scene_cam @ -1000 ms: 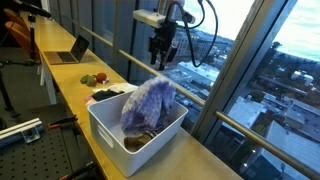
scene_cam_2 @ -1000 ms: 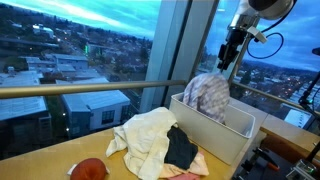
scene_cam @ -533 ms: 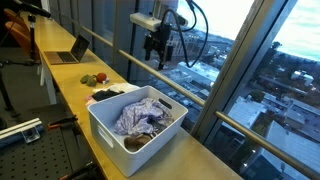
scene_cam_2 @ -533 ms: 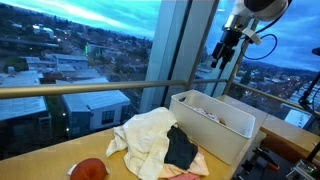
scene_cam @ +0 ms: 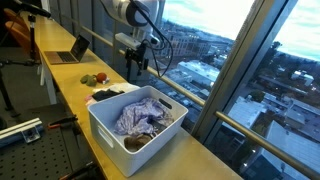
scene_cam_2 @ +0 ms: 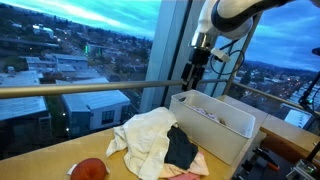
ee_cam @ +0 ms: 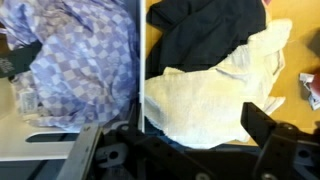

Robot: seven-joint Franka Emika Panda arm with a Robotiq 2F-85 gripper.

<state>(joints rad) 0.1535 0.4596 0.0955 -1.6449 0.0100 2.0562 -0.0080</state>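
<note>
My gripper point(scene_cam: 135, 66) point(scene_cam_2: 192, 80) hangs open and empty above the table, over the gap between the white bin point(scene_cam: 106, 134) point(scene_cam_2: 226, 141) and a pile of clothes. In the bin lies a crumpled blue checkered cloth point(scene_cam: 140, 116) point(ee_cam: 80, 60). The pile beside it holds a cream cloth point(scene_cam_2: 148, 133) point(ee_cam: 210, 95) and a black garment point(scene_cam_2: 181, 148) point(ee_cam: 200, 28). In the wrist view the gripper point(ee_cam: 180, 140) is over the cream cloth, right beside the bin's wall point(ee_cam: 143, 60), with both dark fingers point(ee_cam: 268, 124) showing along the bottom.
The bin stands on a long wooden counter point(scene_cam: 60, 80) along a glass window wall with a railing point(scene_cam_2: 90, 90). A laptop point(scene_cam: 72, 50) and small fruits point(scene_cam: 92, 79) sit further along. A red round object point(scene_cam_2: 90, 168) lies near the clothes pile.
The gripper let go of the blue checkered cloth, which dropped into the bin. The open gripper then moved lower and sideways, from above the bin toward the clothes pile.
</note>
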